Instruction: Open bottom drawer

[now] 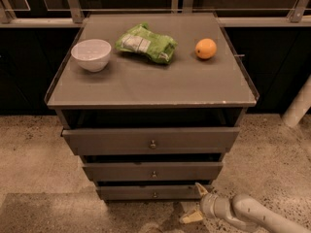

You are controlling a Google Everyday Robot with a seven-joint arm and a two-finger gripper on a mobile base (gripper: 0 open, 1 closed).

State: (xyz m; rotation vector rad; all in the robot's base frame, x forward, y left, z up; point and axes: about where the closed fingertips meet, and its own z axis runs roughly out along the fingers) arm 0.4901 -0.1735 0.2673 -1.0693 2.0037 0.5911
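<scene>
Pincer (196, 204) is hovering released, just right of bottom drawer (126, 192). The front is looking rigid and probably light-sliding, with its small metal knob (155, 194) the only hold.

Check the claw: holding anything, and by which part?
Nothing held. The claw hangs open by the bottom drawer's right end, clear of its knob.

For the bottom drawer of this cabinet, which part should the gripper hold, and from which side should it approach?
Hold the small round knob in the middle of the bottom drawer, coming straight from the front. The drawer front is flat, so the knob is its only protruding part. The gripper is open, low near the floor, just right of the drawer.
</scene>
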